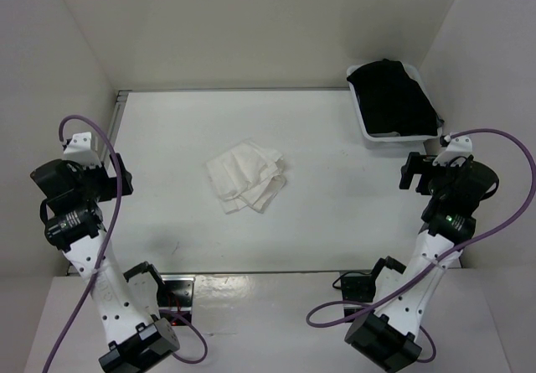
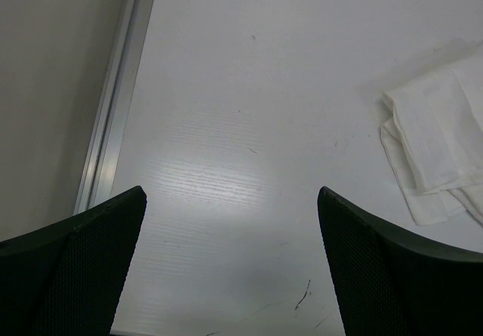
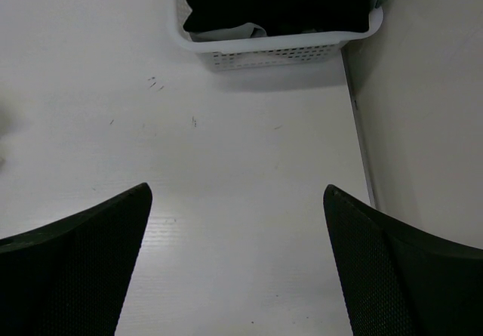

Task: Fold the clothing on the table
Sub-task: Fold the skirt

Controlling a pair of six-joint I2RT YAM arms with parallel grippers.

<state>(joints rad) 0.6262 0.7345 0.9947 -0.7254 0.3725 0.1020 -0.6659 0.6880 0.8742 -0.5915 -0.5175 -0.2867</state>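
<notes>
Top view: thin white pleated skirt [image 1: 247,176] lies layered at the centre of the flat white worktop [image 1: 352,222], nearer the left gripper [image 1: 123,173] than the right gripper [image 1: 409,172].
Left wrist: jaws apart, empty; skirt to far right.
Right wrist: jaws apart, empty; white plastic bin [image 3: 264,53] beyond.

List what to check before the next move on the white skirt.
1. Left jaws open and empty: ok.
2. Right jaws open and empty: ok.
3. Skirt on the table, apart from both jaws: ok.
4. Skirt's layers lined up: not ok, corners fan out at one edge.
5. Black garment inside the bin, apart from the skirt: ok.
6. Skirt's hidden lower layers smooth: cannot tell.
</notes>
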